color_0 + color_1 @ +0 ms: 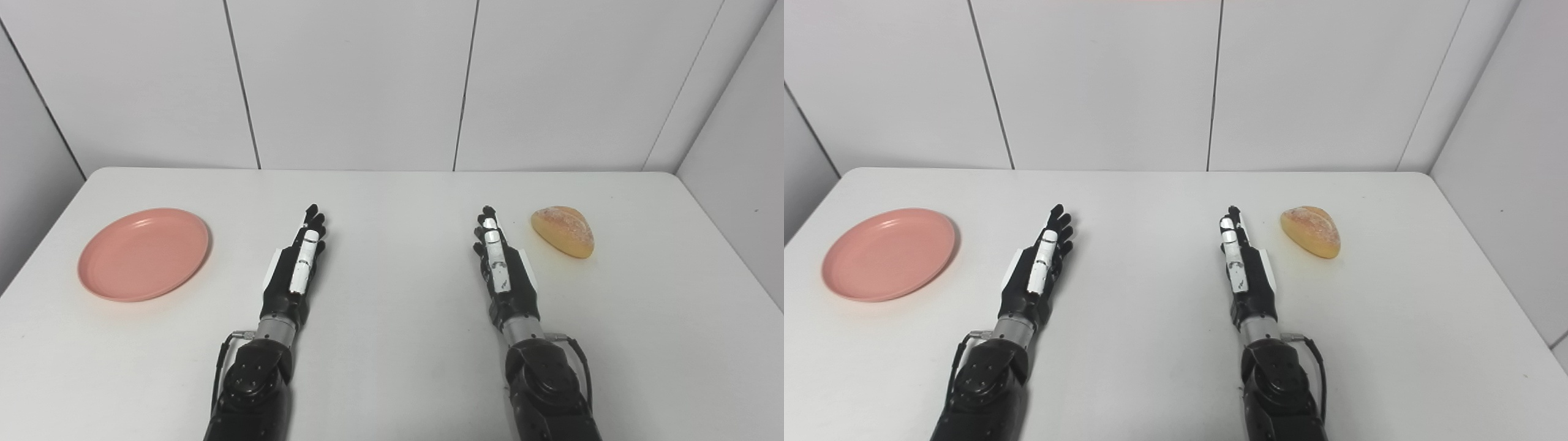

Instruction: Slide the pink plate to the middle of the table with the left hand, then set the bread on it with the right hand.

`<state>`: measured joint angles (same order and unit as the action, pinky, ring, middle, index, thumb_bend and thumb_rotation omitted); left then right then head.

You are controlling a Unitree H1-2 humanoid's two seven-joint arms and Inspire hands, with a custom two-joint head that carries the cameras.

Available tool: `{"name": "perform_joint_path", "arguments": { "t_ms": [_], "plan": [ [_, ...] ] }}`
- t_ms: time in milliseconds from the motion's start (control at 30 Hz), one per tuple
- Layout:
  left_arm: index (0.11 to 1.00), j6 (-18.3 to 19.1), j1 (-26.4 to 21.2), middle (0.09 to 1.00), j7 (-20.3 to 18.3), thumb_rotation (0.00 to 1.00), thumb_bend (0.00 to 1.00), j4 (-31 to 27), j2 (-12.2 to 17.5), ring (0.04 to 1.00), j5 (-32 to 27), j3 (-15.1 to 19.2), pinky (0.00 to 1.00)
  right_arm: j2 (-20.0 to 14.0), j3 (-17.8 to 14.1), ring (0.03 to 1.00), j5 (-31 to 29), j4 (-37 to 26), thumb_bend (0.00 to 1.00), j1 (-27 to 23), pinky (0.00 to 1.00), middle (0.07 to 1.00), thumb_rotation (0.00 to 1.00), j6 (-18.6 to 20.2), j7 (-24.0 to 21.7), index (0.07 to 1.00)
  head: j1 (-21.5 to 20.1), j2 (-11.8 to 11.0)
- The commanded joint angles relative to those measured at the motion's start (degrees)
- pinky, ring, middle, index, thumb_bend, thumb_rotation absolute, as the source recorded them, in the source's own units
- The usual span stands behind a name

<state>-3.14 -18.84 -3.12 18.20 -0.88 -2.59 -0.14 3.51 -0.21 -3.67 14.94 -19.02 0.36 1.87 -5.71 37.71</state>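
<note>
Robot hand left [300, 260], robot hand right [501, 263] (both empty, flat), one pink plate [144, 253], one bread [563, 231]

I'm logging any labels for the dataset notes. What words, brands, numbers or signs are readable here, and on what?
None can be read.
The pink plate is plain, with no print.
The bread carries no label.
The left hand and right hand show white panels with small dark specks, too small to read as text.
The table and the wall panels bear no signs.
</note>
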Motion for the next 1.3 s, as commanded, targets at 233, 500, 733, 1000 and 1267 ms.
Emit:
{"name": "perform_joint_path", "arguments": {
  "t_ms": [233,500,733,1000,1267],
  "plan": [
    [1.000,-0.44,-1.65,1.000,-0.70,1.00,0.47,-0.64,-0.13,1.000,-0.87,-0.02,1.00,0.19,-0.14,1.000,-0.15,-1.60,0.68,-2.47,1.00,1.000,0.98,-1.15,-0.27,1.000,0.05,-0.06],
    [1.000,-0.32,-1.69,1.000,-0.48,1.00,0.46,-0.66,0.02,1.000,-0.62,-0.28,1.00,0.07,-0.04,1.000,-0.13,-1.79,0.67,-2.44,1.00,1.000,0.99,-0.77,-0.44,1.000,0.06,-0.04],
    [1.000,-0.45,-1.67,1.000,-0.71,1.00,0.45,-0.68,0.14,1.000,-0.45,-0.57,1.00,0.25,-0.25,1.000,-0.43,-1.76,0.67,-2.44,1.00,1.000,0.97,-0.81,-0.33,1.000,0.08,-0.02],
    [1.000,-0.60,-1.69,1.000,-0.72,1.00,0.45,-0.47,0.08,1.000,-0.85,-0.48,1.00,-0.05,-0.05,1.000,-0.28,-1.50,0.67,-2.45,1.00,1.000,0.99,-1.33,-0.69,1.000,0.17,-0.01],
    [1.000,-0.52,-1.66,1.000,-0.69,1.00,0.46,-0.61,0.15,1.000,-0.62,-0.62,1.00,-0.12,-0.12,1.000,-0.30,-1.67,0.67,-2.42,1.00,1.000,1.00,-1.06,-0.64,1.000,0.20,0.10]
  ]
}}
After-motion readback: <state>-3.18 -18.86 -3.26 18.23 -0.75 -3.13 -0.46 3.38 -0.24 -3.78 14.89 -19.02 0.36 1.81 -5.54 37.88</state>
